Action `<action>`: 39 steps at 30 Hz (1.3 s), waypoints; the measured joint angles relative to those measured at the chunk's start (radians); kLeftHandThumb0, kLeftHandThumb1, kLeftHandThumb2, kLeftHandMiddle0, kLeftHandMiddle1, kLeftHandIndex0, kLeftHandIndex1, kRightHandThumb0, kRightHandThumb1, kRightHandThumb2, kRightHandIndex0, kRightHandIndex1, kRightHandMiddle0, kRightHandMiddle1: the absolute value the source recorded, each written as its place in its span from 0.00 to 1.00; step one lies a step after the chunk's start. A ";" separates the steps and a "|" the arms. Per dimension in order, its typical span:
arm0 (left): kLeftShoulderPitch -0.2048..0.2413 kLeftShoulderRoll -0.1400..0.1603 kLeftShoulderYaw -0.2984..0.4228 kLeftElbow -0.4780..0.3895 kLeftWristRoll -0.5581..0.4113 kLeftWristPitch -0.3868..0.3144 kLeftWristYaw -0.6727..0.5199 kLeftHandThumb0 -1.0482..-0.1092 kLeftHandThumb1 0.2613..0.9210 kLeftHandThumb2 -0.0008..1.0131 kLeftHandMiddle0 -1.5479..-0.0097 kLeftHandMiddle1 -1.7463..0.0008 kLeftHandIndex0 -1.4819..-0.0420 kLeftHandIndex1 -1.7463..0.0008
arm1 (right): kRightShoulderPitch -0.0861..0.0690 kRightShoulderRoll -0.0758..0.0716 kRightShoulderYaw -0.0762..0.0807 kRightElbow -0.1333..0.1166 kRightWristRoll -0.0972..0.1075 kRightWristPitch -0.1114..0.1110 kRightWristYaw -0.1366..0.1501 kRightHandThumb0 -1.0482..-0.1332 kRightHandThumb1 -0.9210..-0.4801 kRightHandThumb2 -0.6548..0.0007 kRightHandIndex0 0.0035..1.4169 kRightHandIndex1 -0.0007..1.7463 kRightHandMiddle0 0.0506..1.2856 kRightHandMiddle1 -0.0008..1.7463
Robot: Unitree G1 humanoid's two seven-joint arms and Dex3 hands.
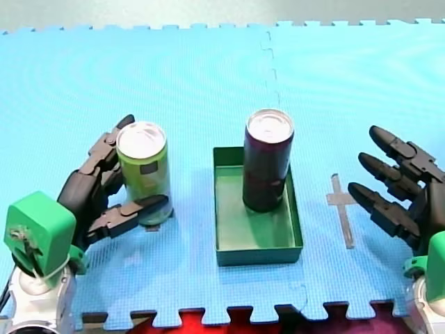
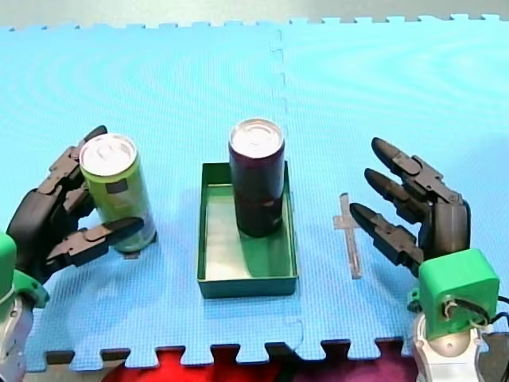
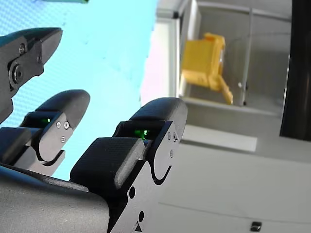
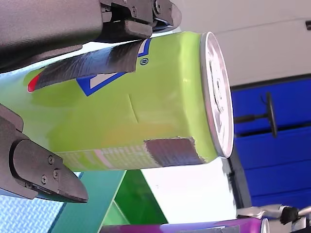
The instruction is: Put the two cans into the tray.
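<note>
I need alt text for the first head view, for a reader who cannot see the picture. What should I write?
On a blue foam mat, the left robot hand grasps an upright green can beside a green tray, where a dark purple can already stands. The right robot hand is open on the tray's other side.

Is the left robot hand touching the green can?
Touching. Second wrist view: left robot hand fingers press the green can from both sides. Right robot hand: empty, beside the tray.

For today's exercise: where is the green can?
In the head views, the green can is upright left of the tray, gripped by the left hand.
</note>
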 measured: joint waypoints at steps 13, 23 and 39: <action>-0.030 -0.005 -0.002 0.029 0.006 0.034 0.020 0.00 0.76 0.00 0.95 0.99 0.94 1.00 | 0.001 -0.001 -0.008 0.000 0.006 -0.015 0.013 0.62 0.49 1.00 0.63 0.00 0.63 0.00; -0.045 -0.006 0.004 0.040 0.004 0.054 0.013 0.00 0.72 0.00 0.95 0.99 0.94 1.00 | 0.001 0.000 -0.013 0.005 0.010 -0.032 0.026 0.63 0.48 1.00 0.63 0.00 0.63 0.00; -0.062 -0.014 -0.004 0.065 0.025 0.065 0.052 0.00 0.71 0.00 0.94 0.99 0.93 1.00 | 0.010 0.001 -0.014 -0.001 0.017 -0.038 0.030 0.63 0.48 1.00 0.63 0.00 0.63 0.00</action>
